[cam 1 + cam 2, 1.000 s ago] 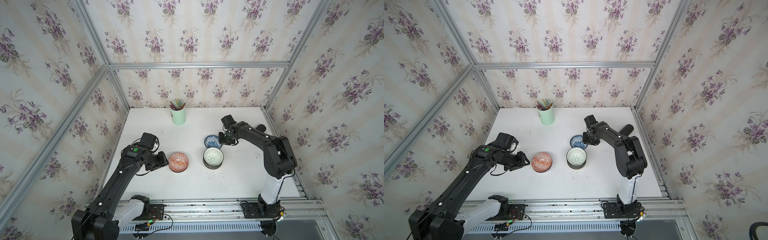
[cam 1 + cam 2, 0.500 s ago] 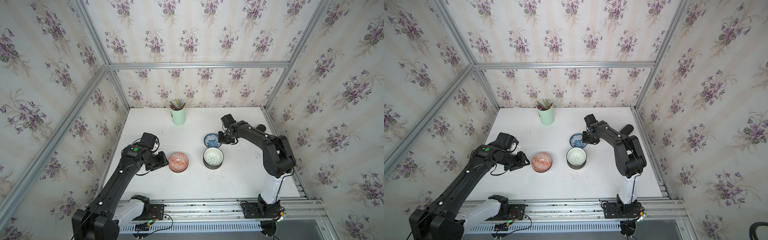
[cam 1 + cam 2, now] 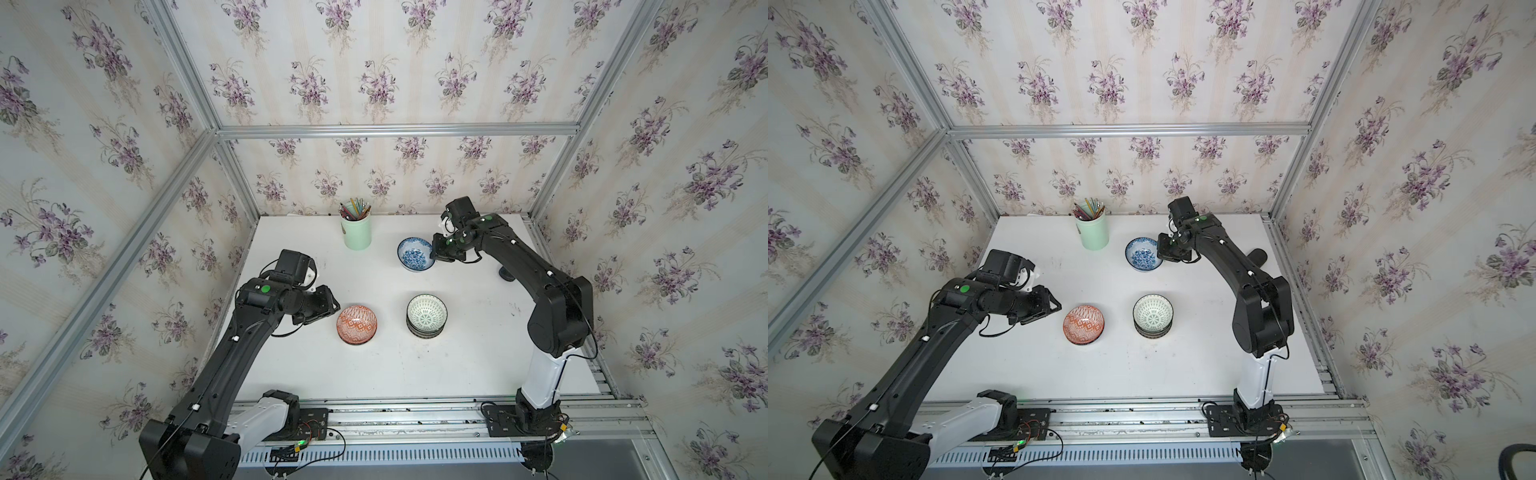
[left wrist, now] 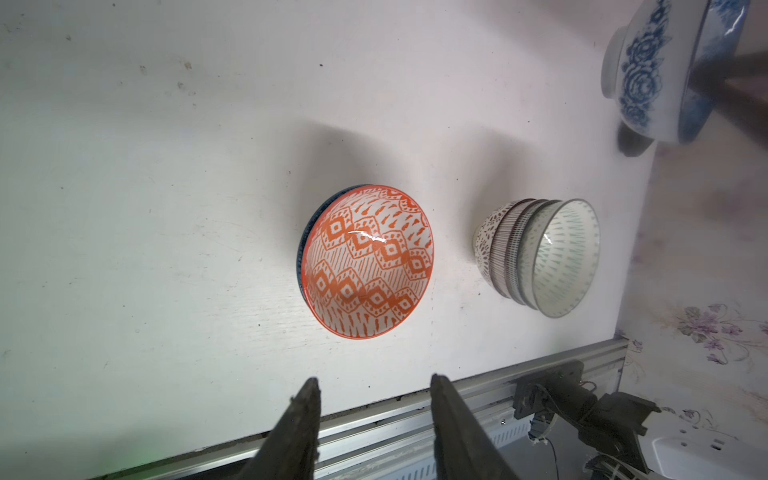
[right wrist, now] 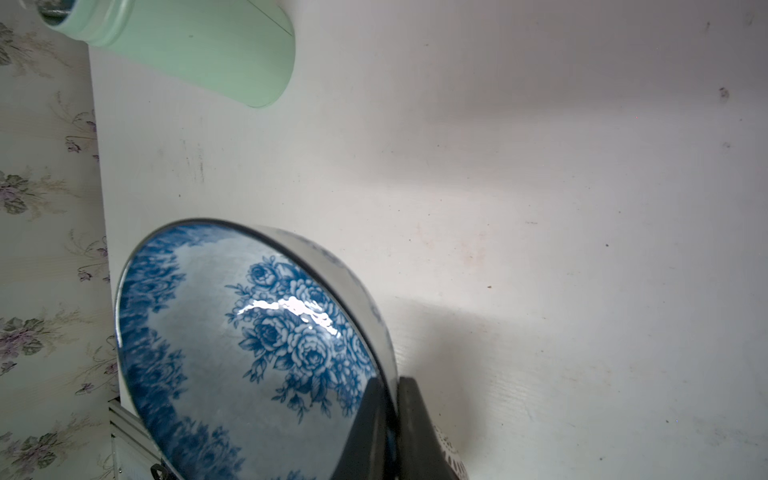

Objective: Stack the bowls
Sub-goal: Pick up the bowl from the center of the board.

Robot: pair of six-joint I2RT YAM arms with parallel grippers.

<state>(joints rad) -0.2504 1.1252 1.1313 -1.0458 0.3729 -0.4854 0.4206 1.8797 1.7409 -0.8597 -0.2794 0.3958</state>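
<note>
gripping the blue floral bowl (image 3: 415, 254) by its rim, the right tool (image 5: 390, 386) seems set to stack it; the left tool (image 4: 372, 379) hangs empty, jaws apart.

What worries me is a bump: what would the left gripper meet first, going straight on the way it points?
Most likely the orange bowl, which lies straight ahead of the open left gripper. Its height against the rim is unclear, so it might pass above.
</note>
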